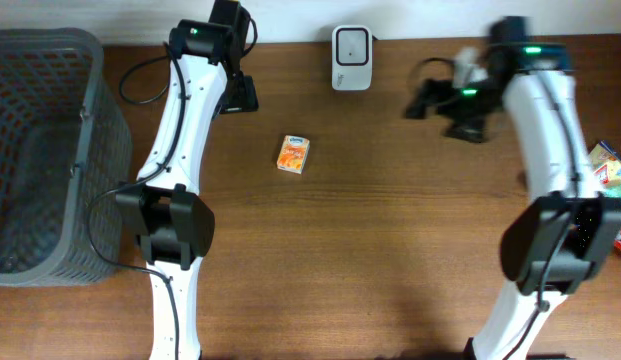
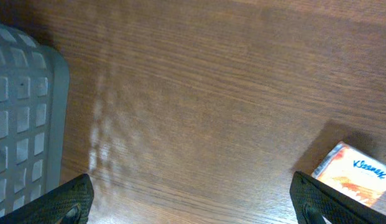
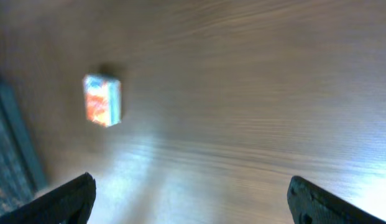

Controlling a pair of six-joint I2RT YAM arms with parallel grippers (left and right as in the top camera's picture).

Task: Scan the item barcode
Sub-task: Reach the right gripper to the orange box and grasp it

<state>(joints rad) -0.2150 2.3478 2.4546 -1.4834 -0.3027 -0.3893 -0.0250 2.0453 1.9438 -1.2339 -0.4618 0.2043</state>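
Lying apart from left tool (image 2: 193, 202) and right tool (image 3: 189, 196), tissue pack (image 1: 294, 154), both wide open, empty

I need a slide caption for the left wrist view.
Open left tool over the table, tissue pack at lower right, basket at left.

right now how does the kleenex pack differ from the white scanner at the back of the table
Colour: the Kleenex pack is mostly orange, while the barcode scanner is white with a dark window.
Size: the Kleenex pack is smaller than the barcode scanner.
Place: the Kleenex pack lies mid-table between the arms, and the barcode scanner sits at the far edge.
Both rest on the wooden table.
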